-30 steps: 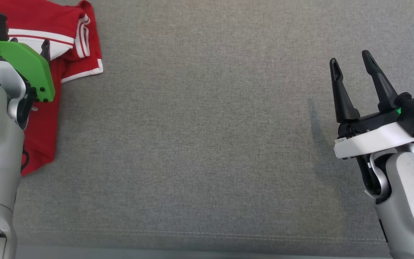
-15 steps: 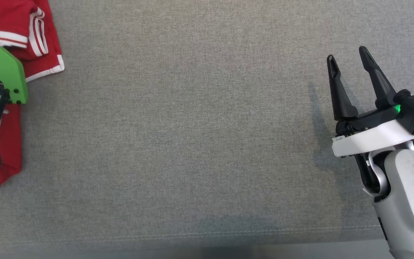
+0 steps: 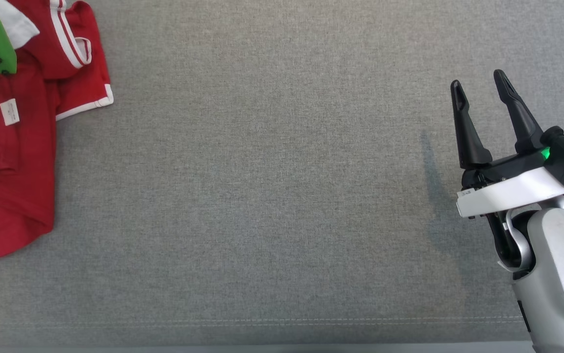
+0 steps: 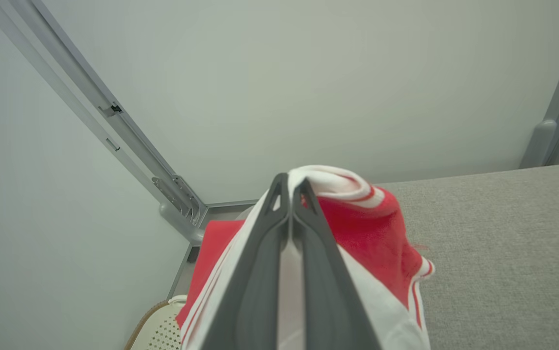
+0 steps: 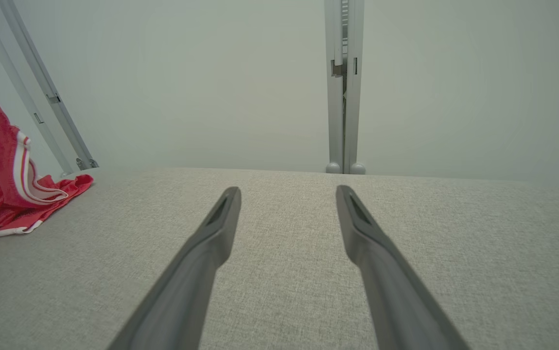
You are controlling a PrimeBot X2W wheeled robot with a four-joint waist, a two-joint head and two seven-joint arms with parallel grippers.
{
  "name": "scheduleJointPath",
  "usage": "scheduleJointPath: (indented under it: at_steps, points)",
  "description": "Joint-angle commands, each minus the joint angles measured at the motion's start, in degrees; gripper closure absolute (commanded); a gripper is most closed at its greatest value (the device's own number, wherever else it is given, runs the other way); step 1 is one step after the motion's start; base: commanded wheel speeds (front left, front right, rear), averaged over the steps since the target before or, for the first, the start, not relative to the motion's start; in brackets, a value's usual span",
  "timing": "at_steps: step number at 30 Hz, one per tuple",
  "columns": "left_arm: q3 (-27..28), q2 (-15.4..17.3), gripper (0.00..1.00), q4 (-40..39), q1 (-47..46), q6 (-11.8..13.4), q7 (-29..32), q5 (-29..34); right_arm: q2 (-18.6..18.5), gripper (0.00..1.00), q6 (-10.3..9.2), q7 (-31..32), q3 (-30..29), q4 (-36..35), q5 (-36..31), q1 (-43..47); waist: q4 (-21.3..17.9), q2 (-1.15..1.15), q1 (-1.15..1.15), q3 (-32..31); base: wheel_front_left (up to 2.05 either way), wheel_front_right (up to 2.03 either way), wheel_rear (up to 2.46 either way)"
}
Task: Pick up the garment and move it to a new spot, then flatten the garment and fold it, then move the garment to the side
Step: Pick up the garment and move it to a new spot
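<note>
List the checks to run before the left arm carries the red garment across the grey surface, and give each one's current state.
1. Grip: ok. The left gripper is shut on the garment, with fabric bunched around its tips.
2. Amount of fabric caught: cannot tell. The cloth hides it.
3. Garment lifted off the grey surface: not ok. Its lower part lies on the surface in the head view.
4. The right gripper open and apart from the garment: ok.
5. Drop area: ok. Bare surface lies between the garment and the right gripper.
</note>
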Motion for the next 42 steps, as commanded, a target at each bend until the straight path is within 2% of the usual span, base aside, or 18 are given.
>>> scheduleJointPath:
  at_steps: [1, 8, 15, 21, 26, 31, 37, 38, 42]
  points:
    - [-0.1, -0.2, 1.00, -0.4, -0.8, 0.5, -0.9, 0.0, 0.0, 0.00, -0.02, 0.1, -0.2, 0.1, 0.0, 0.7, 0.9, 0.00, 0.00, -1.9, 0.00, 0.00, 0.00]
    - [-0.7, -2.6, 1.00, -7.8, 0.9, 1.1, -5.5, 0.2, 1.3, 0.00, -0.02, -0.1, -0.9, 0.1, -0.5, 2.4, 1.1, 0.00, 0.00, -6.1, 0.00, 0.00, 0.00]
    - [-1.5, -5.5, 1.00, -24.6, 9.7, 3.4, -6.1, -0.6, 2.7, 0.00, -0.02, -0.5, -1.9, -1.4, -1.7, 4.1, -1.1, 0.00, 0.00, -8.6, 0.00, 0.00, 0.00]
    - [-3.6, -7.2, 1.00, -42.3, 23.1, 7.2, -1.2, -2.0, 4.4, 0.00, -0.02, -0.7, -2.2, -2.5, -2.4, 5.2, -5.2, 0.00, 0.00, -9.0, 0.00, 0.00, 0.00]
    - [-7.3, -8.2, 1.00, -52.6, 31.6, 9.5, 3.9, -1.5, 5.3, 0.00, -0.02, -1.1, -2.1, -2.5, -2.9, 5.5, -9.6, 0.00, 0.00, -8.4, 0.00, 0.00, 0.00]
    - [-11.3, -10.3, 1.00, -56.2, 35.0, 9.7, 6.7, -1.6, 5.9, 0.00, -0.02, -1.3, -2.1, -1.8, -2.8, 5.8, -14.1, 0.00, 0.00, -7.5, 0.00, 0.00, 0.00]
    - [-14.8, -13.9, 1.00, -53.7, 31.9, 7.9, 7.9, -1.8, 6.7, 0.00, -0.02, -1.5, -2.2, -0.8, -2.0, 6.3, -19.7, 0.00, 0.00, -6.0, 0.00, 0.00, 0.00]
    - [-14.8, -13.9, 1.00, -53.7, 31.9, 7.9, 7.9, -1.8, 6.7, 0.00, -0.02, -1.5, -2.2, -0.8, -2.0, 6.3, -19.7, 0.00, 0.00, -6.0, 0.00, 0.00, 0.00]
    - [-17.1, -16.3, 1.00, -50.4, 28.3, 6.1, 8.1, -1.6, 7.4, 0.00, -0.02, -1.5, -2.6, -0.4, -1.6, 6.8, -23.3, 0.00, 0.00, -4.9, 0.00, 0.00, 0.00]
